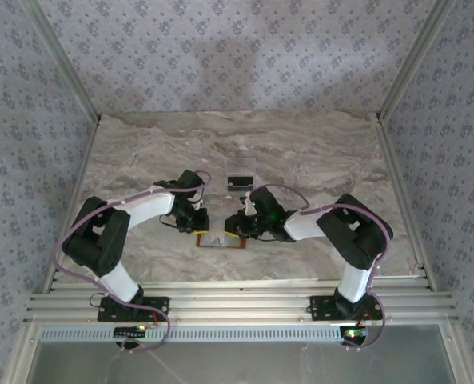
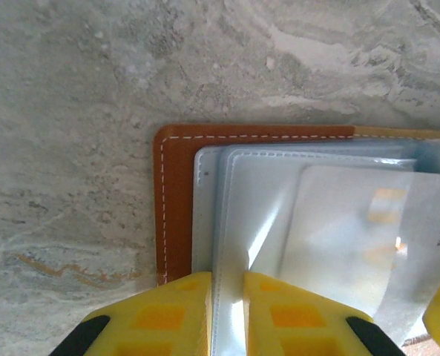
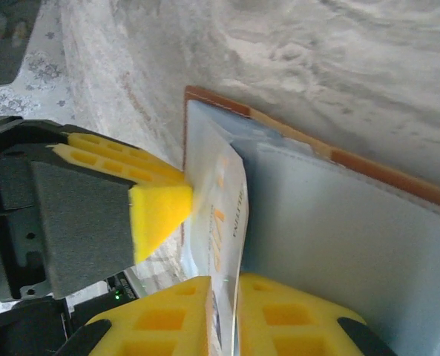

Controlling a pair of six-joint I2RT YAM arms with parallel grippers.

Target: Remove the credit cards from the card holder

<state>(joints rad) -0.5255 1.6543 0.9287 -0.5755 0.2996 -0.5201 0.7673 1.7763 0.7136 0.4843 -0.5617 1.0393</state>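
Left pincer [image 2: 227, 288], card holder [image 2: 176, 200], marbled table [image 2: 79, 89]

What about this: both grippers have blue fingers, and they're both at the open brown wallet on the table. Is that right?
Not quite: the fingers are yellow, not blue. The left wrist and right wrist views show this on the left gripper and the right gripper. The rest is right: both are at the open brown wallet on the table.
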